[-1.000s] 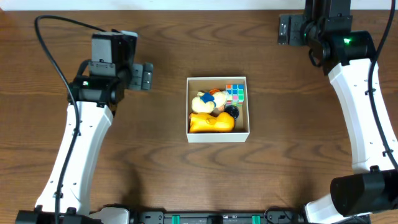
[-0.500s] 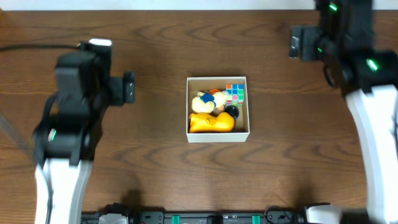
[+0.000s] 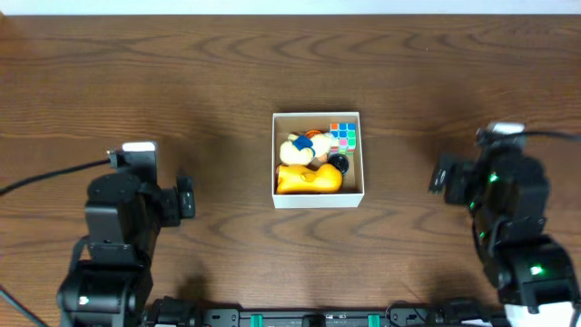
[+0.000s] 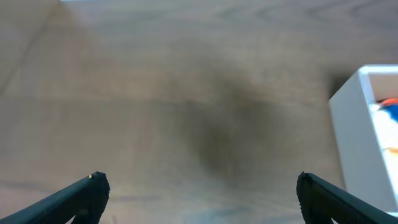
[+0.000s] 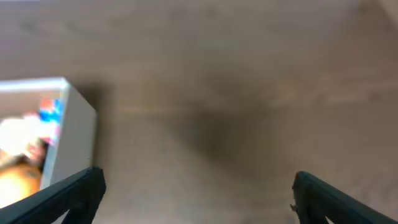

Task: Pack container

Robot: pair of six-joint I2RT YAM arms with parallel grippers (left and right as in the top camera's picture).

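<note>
The container is a square white-walled box in the middle of the table. It holds a yellow toy, a cream and orange toy, a colour cube and a small black thing. My left gripper is open and empty, high on the left, well apart from the box; the box's white wall shows at the right of the left wrist view. My right gripper is open and empty on the right, level with the box; the box's wall shows at the left of the right wrist view.
The brown wood table runs across the whole view. Both arm bases stand at the front edge, left and right. Both wrist views are blurred.
Both arms have pulled back from the far part of the table to either side of the box. The box and its toys have not moved.
</note>
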